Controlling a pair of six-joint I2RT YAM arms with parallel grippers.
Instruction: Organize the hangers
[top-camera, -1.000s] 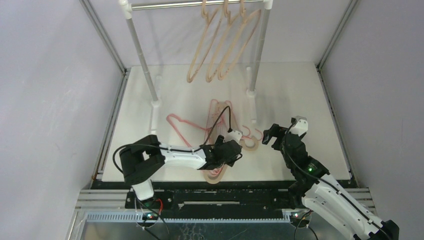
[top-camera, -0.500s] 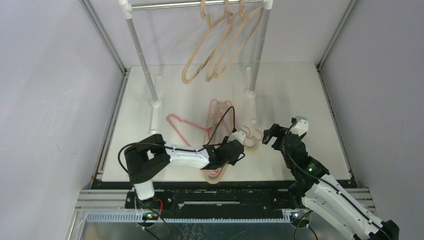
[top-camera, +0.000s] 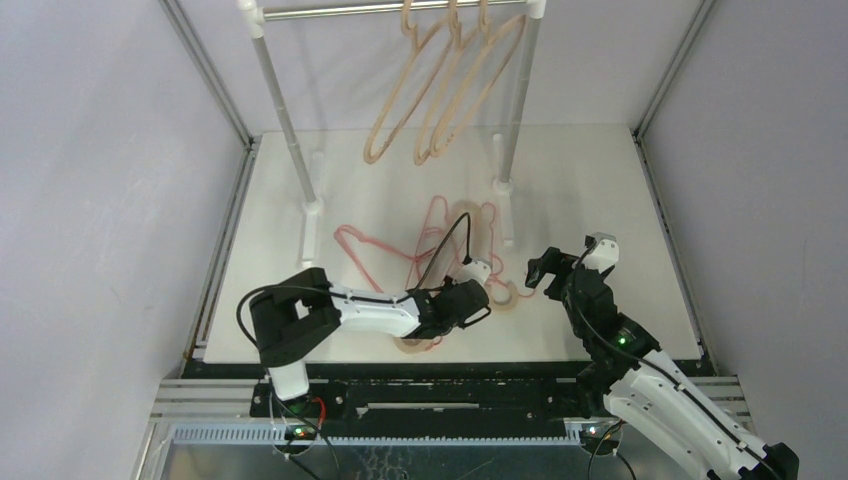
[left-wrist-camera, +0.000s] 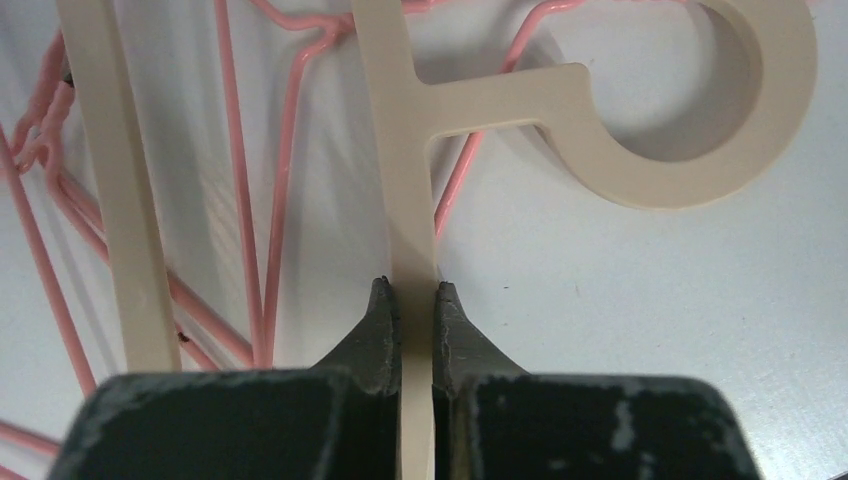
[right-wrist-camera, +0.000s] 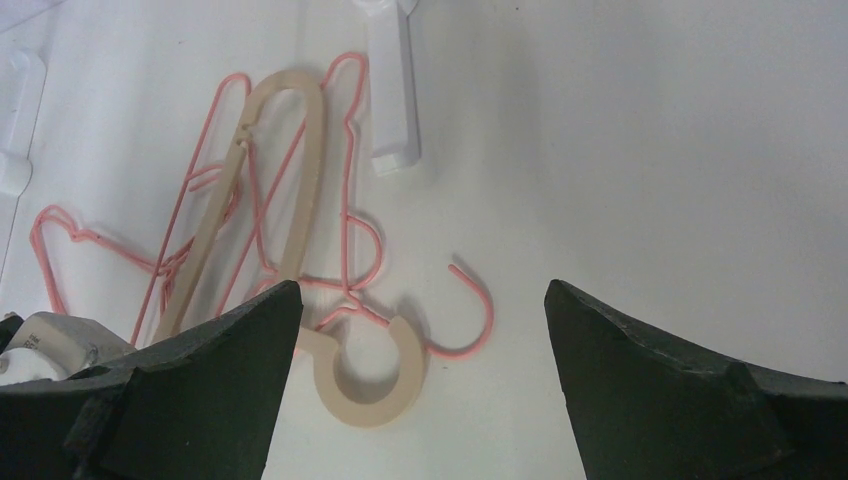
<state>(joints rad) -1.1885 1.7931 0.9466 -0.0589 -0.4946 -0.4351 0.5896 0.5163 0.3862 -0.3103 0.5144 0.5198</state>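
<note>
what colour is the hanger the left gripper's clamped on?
Beige. The left gripper pinches the hanger on its flat bar; clearest in the left wrist view.

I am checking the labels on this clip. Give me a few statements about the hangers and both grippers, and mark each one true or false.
1. The left gripper has its jaws shut on the beige hanger lying on the table. True.
2. The right gripper holds a wire hanger. False: its jaws stand open and empty above the table.
3. Three beige hangers hang on the rail. True.
4. The wire hangers hang on the rail too. False: the pink wire hangers lie on the table, tangled around the gripped beige one.
</note>
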